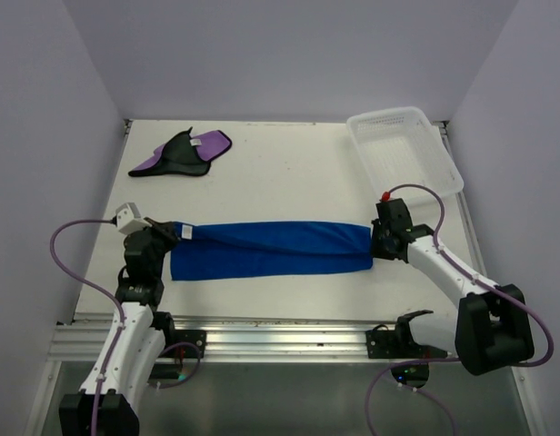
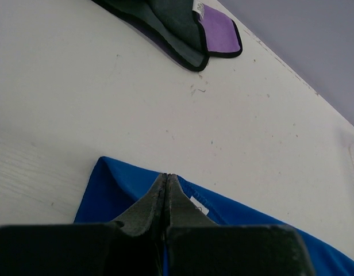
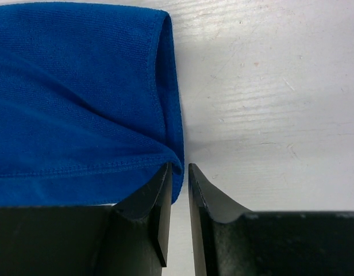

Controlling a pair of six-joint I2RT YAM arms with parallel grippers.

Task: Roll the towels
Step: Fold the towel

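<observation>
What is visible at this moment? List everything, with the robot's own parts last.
blue towel: one, bright blue, a long folded strip across the near middle of the table
purple towel: one, purple with a black side, crumpled, far left
basket: one, white mesh, far right corner
table: one, white
left fingers: one pair, black, shut on the strip's left end
right fingers: one pair, black, slightly apart at its right end
</observation>
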